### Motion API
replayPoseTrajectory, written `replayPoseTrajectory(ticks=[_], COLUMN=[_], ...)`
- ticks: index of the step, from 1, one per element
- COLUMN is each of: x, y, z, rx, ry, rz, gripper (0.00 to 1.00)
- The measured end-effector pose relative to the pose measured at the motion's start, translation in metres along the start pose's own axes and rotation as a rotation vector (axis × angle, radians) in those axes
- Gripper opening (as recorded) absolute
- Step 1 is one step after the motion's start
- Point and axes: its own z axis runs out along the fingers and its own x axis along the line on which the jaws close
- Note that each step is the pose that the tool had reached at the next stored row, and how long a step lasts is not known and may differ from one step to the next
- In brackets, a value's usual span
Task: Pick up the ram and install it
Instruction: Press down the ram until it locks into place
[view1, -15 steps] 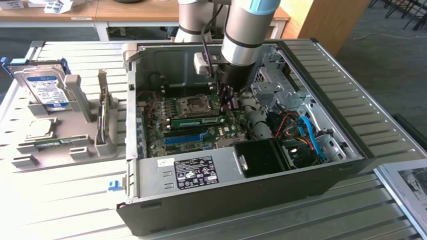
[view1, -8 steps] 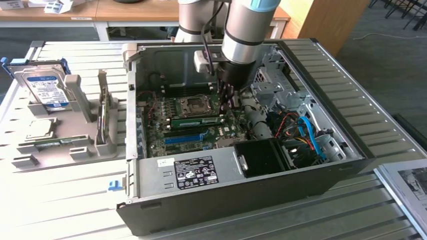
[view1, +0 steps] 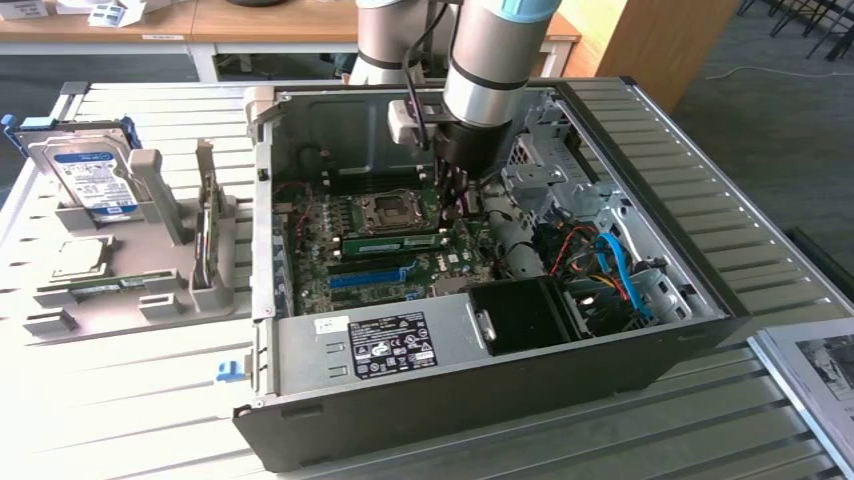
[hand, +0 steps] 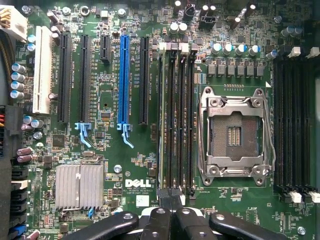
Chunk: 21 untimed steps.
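**A:** Where's the ram?

**B:** Mid-frame in the exterior view. The ram (view1: 394, 243) stands on edge on the motherboard (view1: 314, 290), just above the blue slot (view1: 367, 277) and parallel to it. Its long axis runs left to right across the frame.

**A:** And you?

**B:** My gripper (hand: 171, 196) hangs just up and right of the stick's right end. My fingers are pressed together and hold nothing. I'd judge the stick is seated in its socket.

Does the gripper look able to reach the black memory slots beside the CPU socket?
Likely yes: the case lies open and the shut gripper hangs just over the memory slots, nothing between.
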Motion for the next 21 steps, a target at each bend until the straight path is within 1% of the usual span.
replayPoseTrajectory(ticks=[4, 11, 21], x=[0.0, 0.0, 0.0], y=[0.0025, 0.009, 0.0204], z=[0.0001, 0.0004, 0.001], rx=[0.0003, 0.0029, 0.0076], ry=[0.0001, 0.0, -0.0001], rz=[0.0, 0.0, 0.0], gripper=[0.1, 0.1, 0.1])
